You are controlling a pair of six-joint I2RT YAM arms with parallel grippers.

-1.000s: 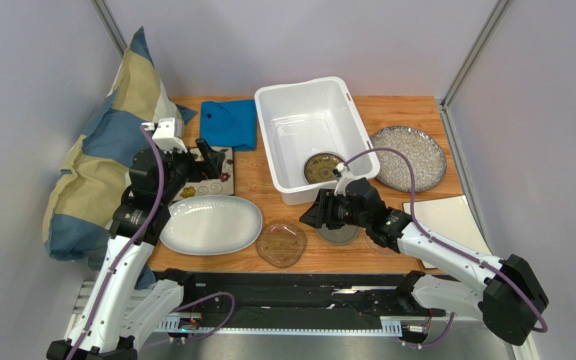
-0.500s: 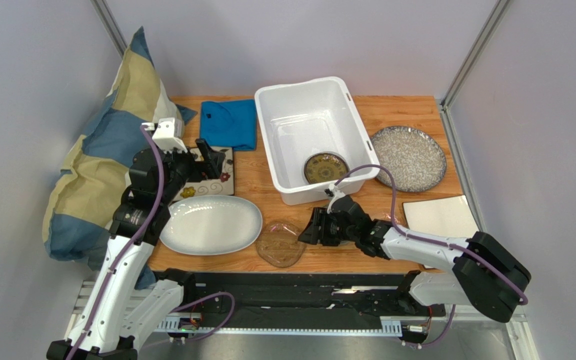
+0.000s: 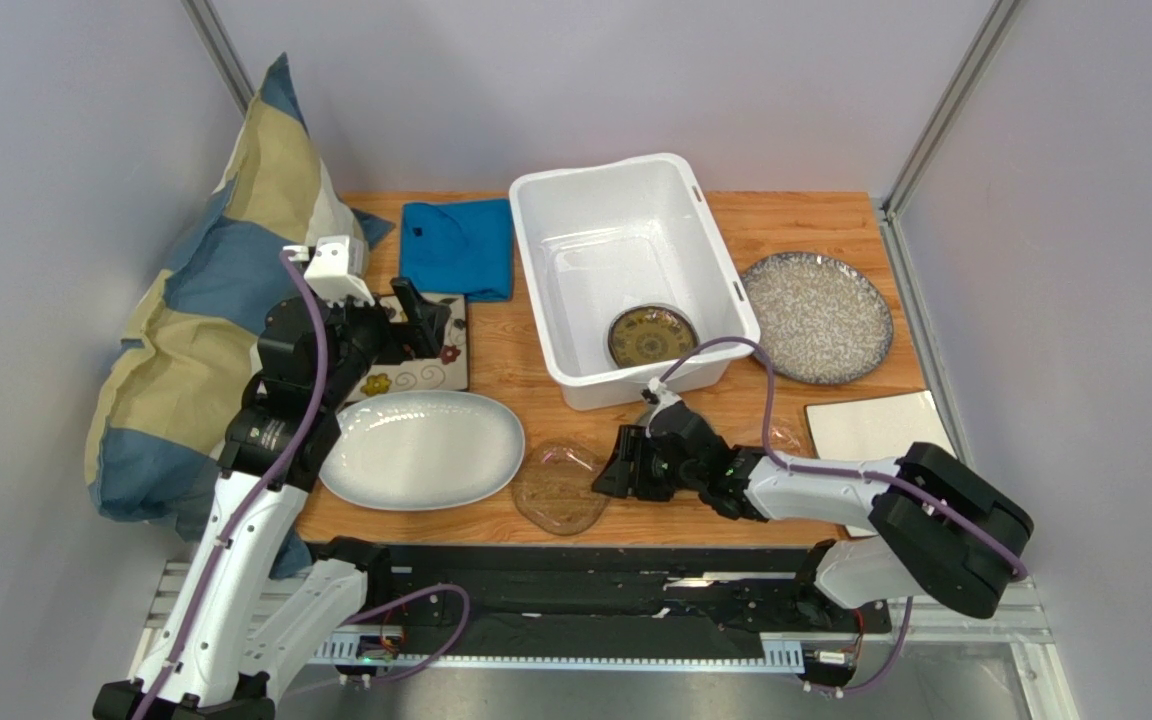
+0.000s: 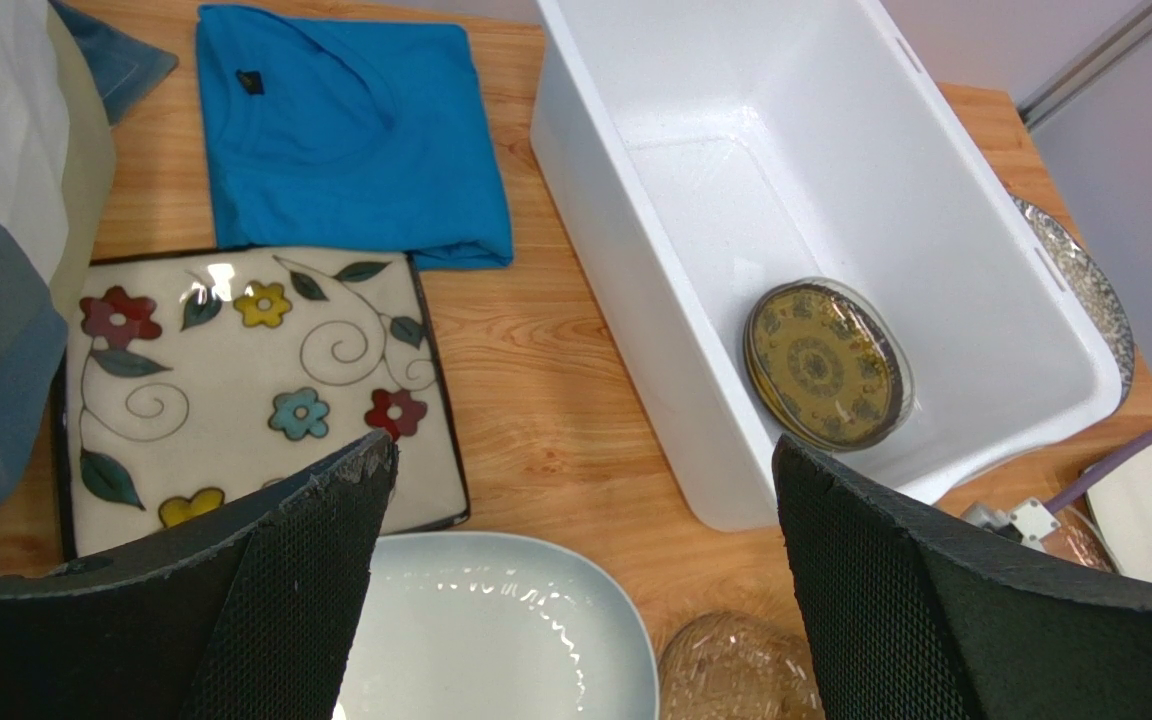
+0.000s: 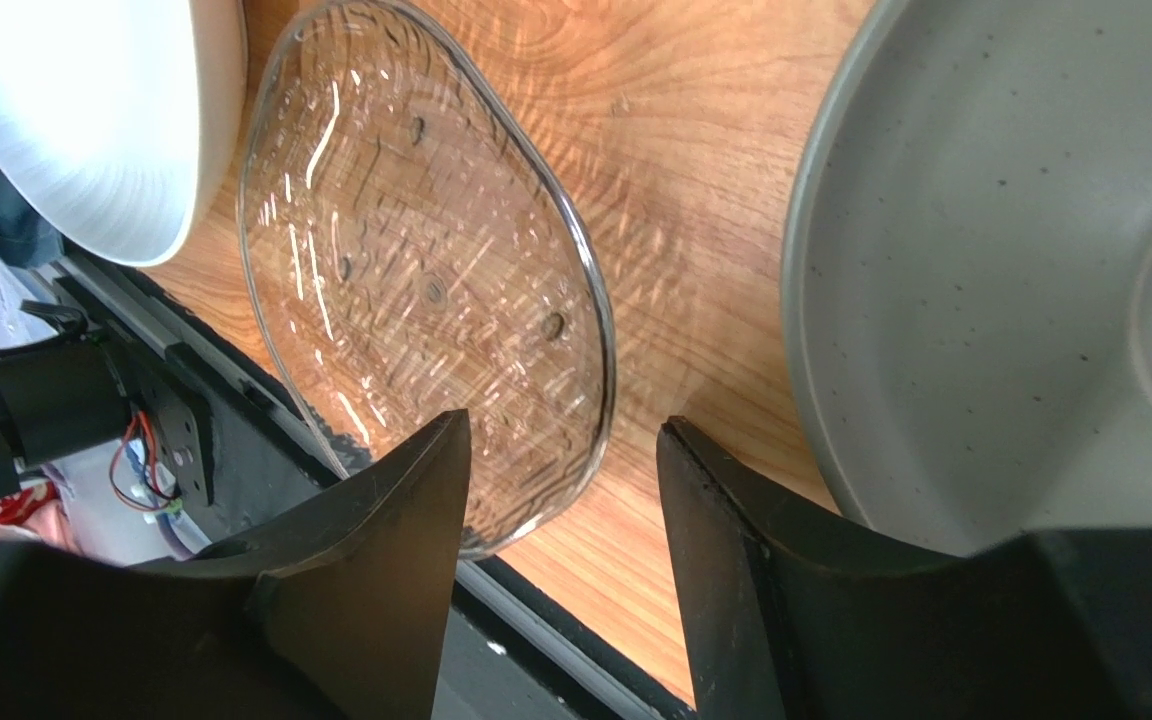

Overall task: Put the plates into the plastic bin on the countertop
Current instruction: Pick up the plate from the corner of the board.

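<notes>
One plate binned; right hand (image 3: 612, 468) now lines up on the next.
It has just come down from above to the edge of the clear oval glass plate (image 3: 560, 489); its fingers (image 5: 387, 555) stand half apart and empty, the glass rim just ahead of their gap. The deep white plastic bin (image 3: 597, 387), on the table (image 3: 500, 360) just beyond that hand, holds one dark patterned round plate (image 3: 650, 335). Left hand (image 4: 582, 450) hangs wide open.
</notes>
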